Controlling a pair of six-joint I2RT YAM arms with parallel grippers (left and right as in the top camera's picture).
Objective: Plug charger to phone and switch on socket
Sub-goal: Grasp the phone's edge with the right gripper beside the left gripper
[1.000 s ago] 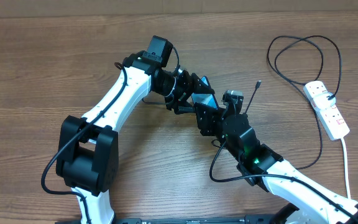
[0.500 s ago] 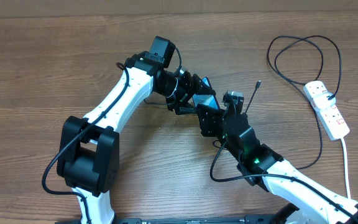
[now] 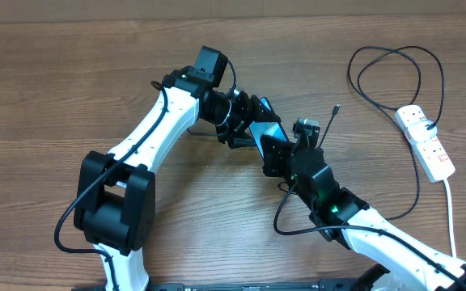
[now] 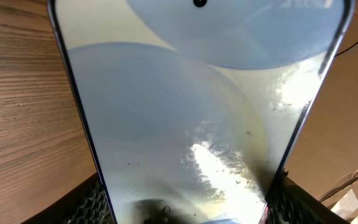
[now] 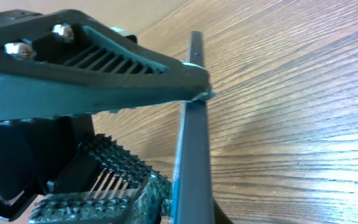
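Centrally, the phone (image 3: 265,129) is clamped at one end by the left jaws, while its other end is pinched between the right jaws.

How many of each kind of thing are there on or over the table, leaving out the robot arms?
phone: 1
black charger cable: 1
white power strip: 1
Total: 3
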